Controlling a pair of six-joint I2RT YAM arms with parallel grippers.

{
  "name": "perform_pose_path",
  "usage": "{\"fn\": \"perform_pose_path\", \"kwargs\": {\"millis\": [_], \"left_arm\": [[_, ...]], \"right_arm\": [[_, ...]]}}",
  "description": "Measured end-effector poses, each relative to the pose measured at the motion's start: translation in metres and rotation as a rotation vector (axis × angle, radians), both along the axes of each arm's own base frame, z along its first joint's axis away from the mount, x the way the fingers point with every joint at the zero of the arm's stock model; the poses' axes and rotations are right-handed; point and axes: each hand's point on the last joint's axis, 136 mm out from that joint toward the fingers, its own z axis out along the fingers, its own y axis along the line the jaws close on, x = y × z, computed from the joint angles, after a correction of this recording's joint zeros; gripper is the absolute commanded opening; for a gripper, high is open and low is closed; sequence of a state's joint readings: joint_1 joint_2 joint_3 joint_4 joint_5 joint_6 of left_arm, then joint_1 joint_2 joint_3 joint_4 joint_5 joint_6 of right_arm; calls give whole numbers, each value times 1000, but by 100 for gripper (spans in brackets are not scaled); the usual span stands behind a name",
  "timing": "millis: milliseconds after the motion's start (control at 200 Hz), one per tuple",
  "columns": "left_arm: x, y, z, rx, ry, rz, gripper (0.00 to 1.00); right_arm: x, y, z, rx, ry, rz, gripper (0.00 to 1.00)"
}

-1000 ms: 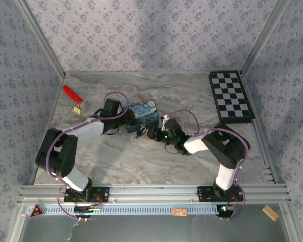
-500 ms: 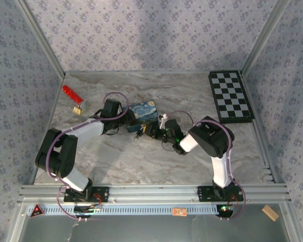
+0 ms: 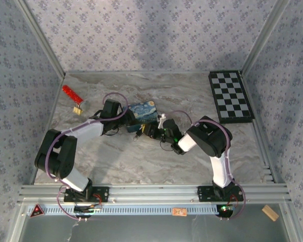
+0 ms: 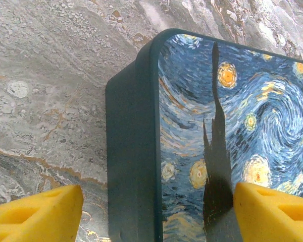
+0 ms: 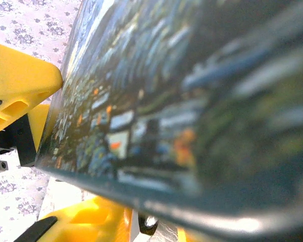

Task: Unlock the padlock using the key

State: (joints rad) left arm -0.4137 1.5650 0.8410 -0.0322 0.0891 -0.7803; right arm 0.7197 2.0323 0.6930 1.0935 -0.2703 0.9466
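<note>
The left gripper [image 4: 154, 212] stands released, its yellow fingertips [image 4: 35, 212] straddling the edge of the blue painted box [image 4: 242, 111]. The right gripper [image 3: 150, 131] sits close at the box's six o'clock; whether it is clenched I cannot tell. The padlock [image 3: 140, 132] sits on the table [image 3: 141, 166] at the lower end of the red object, left of both grippers.
</note>
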Motion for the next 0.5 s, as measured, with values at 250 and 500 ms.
{"fn": "perform_pose_path", "kwargs": {"millis": [250,500], "left_arm": [[-2,0,-1,-15,2,15,76],[-3,1,-1,-12,-6,29,76]], "right_arm": [[2,2,-2,18,-5,3,16],[2,0,-1,31,4,0,7]]}}
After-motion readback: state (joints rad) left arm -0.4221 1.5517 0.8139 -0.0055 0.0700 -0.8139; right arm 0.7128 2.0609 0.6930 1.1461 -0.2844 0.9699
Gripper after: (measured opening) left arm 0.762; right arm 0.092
